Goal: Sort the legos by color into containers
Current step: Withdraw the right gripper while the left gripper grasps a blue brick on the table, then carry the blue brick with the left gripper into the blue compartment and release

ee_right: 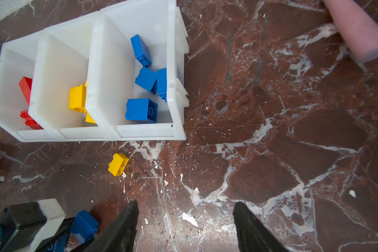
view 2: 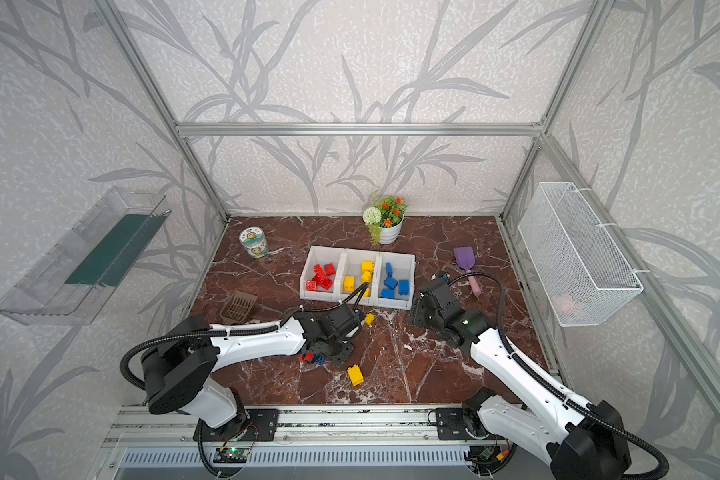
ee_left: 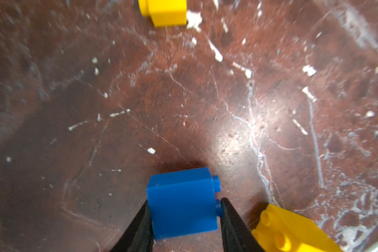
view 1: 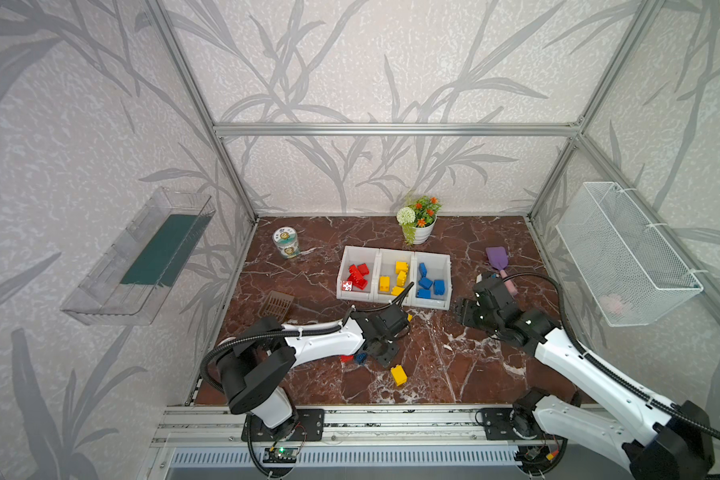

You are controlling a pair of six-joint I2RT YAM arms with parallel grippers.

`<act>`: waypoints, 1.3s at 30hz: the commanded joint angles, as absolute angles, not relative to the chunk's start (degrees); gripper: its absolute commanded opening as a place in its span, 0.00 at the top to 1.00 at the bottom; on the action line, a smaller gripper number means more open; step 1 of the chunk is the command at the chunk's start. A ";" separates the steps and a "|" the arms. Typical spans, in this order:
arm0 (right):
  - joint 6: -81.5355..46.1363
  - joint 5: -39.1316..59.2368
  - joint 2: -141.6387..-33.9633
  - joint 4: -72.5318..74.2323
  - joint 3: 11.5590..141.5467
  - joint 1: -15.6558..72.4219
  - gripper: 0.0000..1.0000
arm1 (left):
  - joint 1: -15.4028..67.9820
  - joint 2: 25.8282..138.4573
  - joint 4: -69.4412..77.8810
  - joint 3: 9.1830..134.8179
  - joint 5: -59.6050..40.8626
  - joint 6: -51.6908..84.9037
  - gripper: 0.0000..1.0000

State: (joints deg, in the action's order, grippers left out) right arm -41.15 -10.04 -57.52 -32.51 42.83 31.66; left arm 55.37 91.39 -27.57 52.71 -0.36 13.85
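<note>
The left tool (ee_left: 186, 201) pinches a blue lego (ee_left: 180, 189), studs sideways, down at the desk (ee_left: 183, 98); its fingers (ee_left: 138, 231) run off the frame edge. The right tool (ee_right: 186, 204) hangs wide apart, empty, near the containers (ee_right: 140, 133), whose walls half hide red legos (ee_right: 26, 87), yellow legos (ee_right: 78, 98) and blue legos (ee_right: 141, 110), one colour each.

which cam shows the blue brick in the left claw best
Left wrist: the blue brick sits large between the left claw's fingers. Right wrist shows it small and partly hidden. In both top views only a blue sliver shows beside the left arm.
</note>
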 commanded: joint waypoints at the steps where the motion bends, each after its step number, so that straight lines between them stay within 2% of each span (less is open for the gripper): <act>1: -41.77 -11.51 -55.37 -34.17 42.15 31.60 0.30 | 54.78 92.20 -30.52 60.73 3.53 10.02 0.55; 7: -42.37 -11.82 -51.73 -34.78 40.04 31.59 0.30 | 51.85 98.88 -32.05 75.14 3.68 6.83 0.55; 17: -39.77 -6.56 -49.05 -35.86 37.89 31.57 0.31 | 50.27 113.93 -34.00 96.06 6.50 6.48 0.55; 25: -39.57 -4.57 -46.38 -37.22 35.92 31.64 0.31 | 49.07 121.09 -35.72 105.45 7.12 6.98 0.54; 28: -39.64 -4.64 -45.71 -37.57 35.54 31.61 0.31 | 48.44 121.83 -34.82 106.03 6.95 7.55 0.49; 33: -39.64 -4.42 -45.45 -38.81 35.68 31.56 0.30 | 48.41 122.10 -32.93 105.83 6.72 7.82 0.33; 39: -39.29 -4.86 -44.01 -40.59 35.77 31.59 0.30 | 48.25 121.49 -32.17 105.60 7.01 8.35 0.29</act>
